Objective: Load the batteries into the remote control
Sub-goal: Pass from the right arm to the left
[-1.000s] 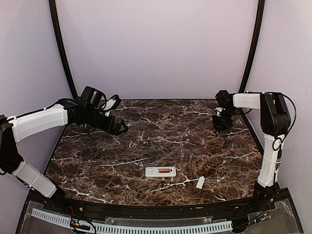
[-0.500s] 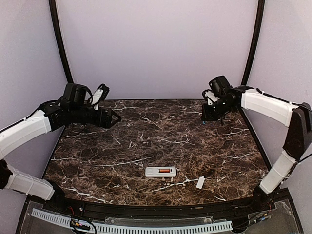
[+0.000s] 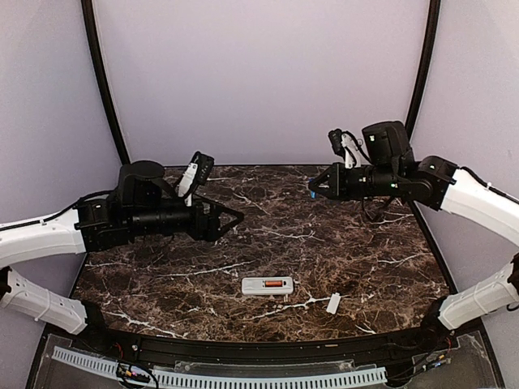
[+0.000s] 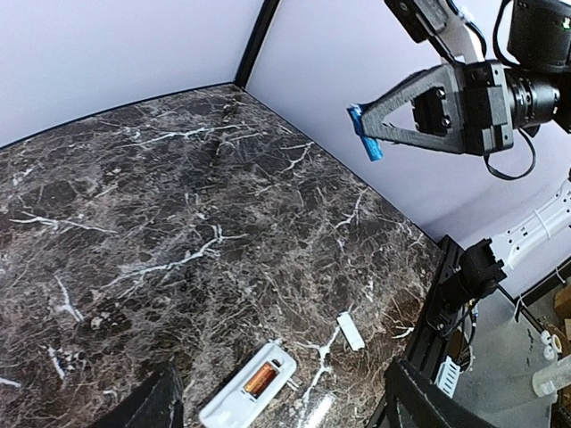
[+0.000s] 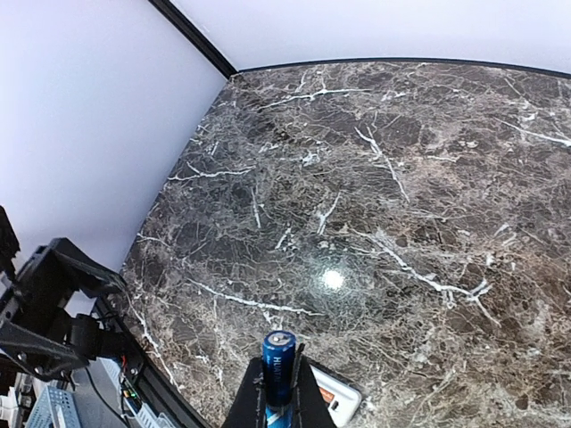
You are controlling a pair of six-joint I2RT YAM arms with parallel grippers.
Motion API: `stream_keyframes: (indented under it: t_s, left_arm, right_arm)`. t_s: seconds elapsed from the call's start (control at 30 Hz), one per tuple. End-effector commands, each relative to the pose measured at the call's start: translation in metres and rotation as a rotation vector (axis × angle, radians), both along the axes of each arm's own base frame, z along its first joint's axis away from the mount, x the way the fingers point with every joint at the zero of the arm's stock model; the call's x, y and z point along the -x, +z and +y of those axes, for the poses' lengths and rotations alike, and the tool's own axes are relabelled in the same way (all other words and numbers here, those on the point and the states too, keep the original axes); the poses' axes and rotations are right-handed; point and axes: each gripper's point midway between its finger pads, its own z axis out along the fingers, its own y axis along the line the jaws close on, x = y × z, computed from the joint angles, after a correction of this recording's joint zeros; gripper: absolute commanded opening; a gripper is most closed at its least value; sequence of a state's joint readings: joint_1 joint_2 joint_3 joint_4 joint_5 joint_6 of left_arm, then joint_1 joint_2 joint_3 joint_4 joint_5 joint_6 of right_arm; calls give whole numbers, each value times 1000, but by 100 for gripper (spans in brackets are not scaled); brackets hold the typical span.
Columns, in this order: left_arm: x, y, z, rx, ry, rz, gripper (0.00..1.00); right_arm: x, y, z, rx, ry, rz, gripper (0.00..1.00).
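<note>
Our right end effector [image 3: 316, 190] hangs high beyond the remote control [image 3: 268, 285], pinched narrow on a blue battery [image 5: 278, 361]. Our left end effector [image 3: 235, 220] hovers above and left of the remote control, jaws spread wide, empty. We see the remote control lying bay-up on the counter [image 3: 162, 275], an orange battery [image 3: 275, 284] seated inside, a white cover [image 3: 333, 303] near its right end.

A: Table [image 3: 324, 235]?
B: Dark brown marble-look slab with white veins. Polished, with a lamp glare on it.
A: Remote [image 3: 268, 285]?
B: White plastic, smooth, faint sheen.
A: Battery [image 5: 277, 366]?
B: Glossy blue wrap, bright metal end cap.
A: Arm covers [image 3: 478, 203]?
B: White plastic, smooth.
A: Fingers [image 5: 243, 410]?
B: Black, matt.
</note>
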State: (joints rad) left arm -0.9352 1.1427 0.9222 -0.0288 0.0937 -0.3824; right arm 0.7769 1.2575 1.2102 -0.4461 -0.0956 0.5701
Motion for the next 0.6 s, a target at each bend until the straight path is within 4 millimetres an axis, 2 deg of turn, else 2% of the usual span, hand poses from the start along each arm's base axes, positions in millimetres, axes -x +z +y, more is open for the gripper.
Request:
stream_keyframes:
  t_s: [0.0, 0.13, 0.17, 0.2, 0.23, 0.27, 0.37, 0.47, 0.57]
  left_arm:
    - [16, 15, -22, 84, -46, -66, 77]
    - [30, 19, -45, 142, -127, -108, 80]
    - [32, 29, -50, 189, -142, -138, 81]
    - [35, 26, -57, 199, -167, -144, 83]
    - [37, 38, -61, 248, -186, -174, 84]
    - [36, 40, -66, 257, -194, -193, 84]
    - [37, 65, -72, 324, -222, -299, 85]
    - [40, 78, -82, 336, -270, -408, 83]
    - [42, 89, -90, 377, -305, -450, 79]
  right_arm:
    - [19, 32, 21, -179, 76, -30, 0]
    - [31, 51, 33, -268, 132, -69, 0]
    - [33, 55, 35, -283, 137, -82, 0]
    - [35, 61, 38, -307, 147, -105, 0]
    - [37, 67, 41, -321, 157, -126, 0]
    - [38, 71, 42, -328, 164, -143, 0]
    - [42, 86, 43, -365, 178, -209, 0]
    - [47, 103, 43, -420, 196, -285, 0]
    - [52, 108, 46, -426, 221, -346, 0]
